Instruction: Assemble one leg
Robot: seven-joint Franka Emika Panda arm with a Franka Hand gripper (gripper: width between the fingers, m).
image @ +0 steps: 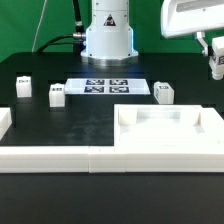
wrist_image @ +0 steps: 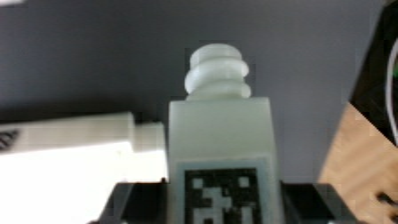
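My gripper (image: 214, 62) hangs high at the exterior view's right, well above the table, shut on a white leg (image: 215, 70). In the wrist view the gripper (wrist_image: 221, 206) clamps this leg (wrist_image: 221, 120) between its black fingers (wrist_image: 143, 205). The tag faces the camera and the ribbed screw end points away. Three more legs stand on the black table: two at the exterior view's left (image: 22, 86) (image: 57, 95) and one right of centre (image: 164, 92).
The marker board (image: 110, 86) lies in front of the robot base. A large white tray-like piece (image: 205, 125) stands at the front right, with a low white wall (image: 40, 158) along the front. A white part with a tag (wrist_image: 71, 135) shows below in the wrist view.
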